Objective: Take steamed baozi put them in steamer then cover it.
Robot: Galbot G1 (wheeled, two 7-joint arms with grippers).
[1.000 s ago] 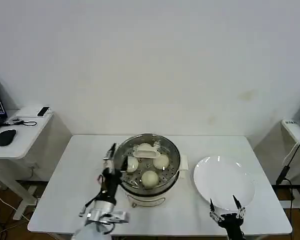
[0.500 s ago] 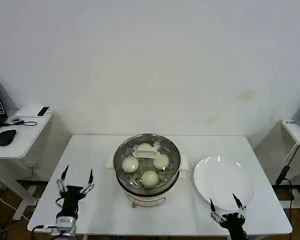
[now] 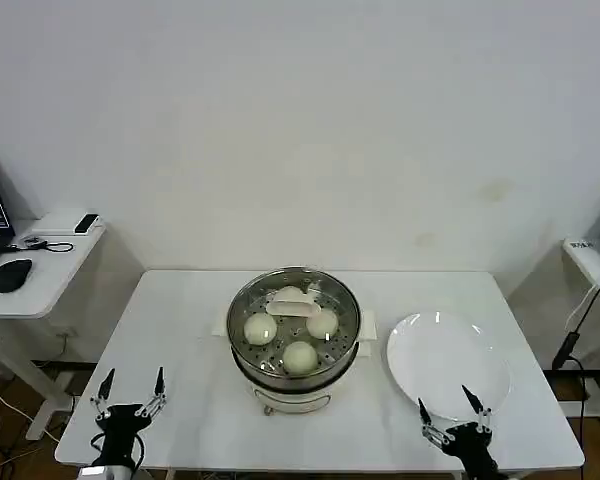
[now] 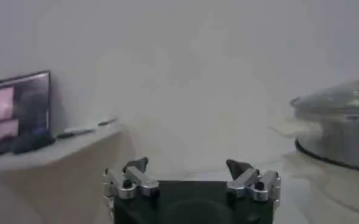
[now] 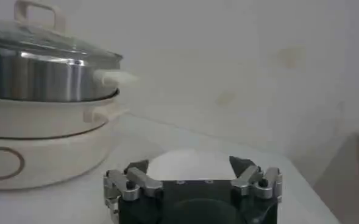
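The steamer (image 3: 295, 345) is standing at the centre of the table (image 3: 180, 330), blocking passage across the middle, its cover (image 3: 294, 310) closing off the top; at three o'clock the white plate (image 3: 447, 365) is lying low, just beside the pot; bare tabletop is lying open at nine o'clock and along twelve o'clock; the left gripper (image 3: 128, 394) and right gripper (image 3: 450, 410) are sitting at seven and five o'clock, fingers spread.

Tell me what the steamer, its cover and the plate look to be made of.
Steamer: shiny mirror-like wall, likely stainless steel, on a matte cream base, probably plastic. Cover: clear, buns visible through it, apparently glass, with a cream handle. Plate: glossy white, perhaps ceramic or melamine.
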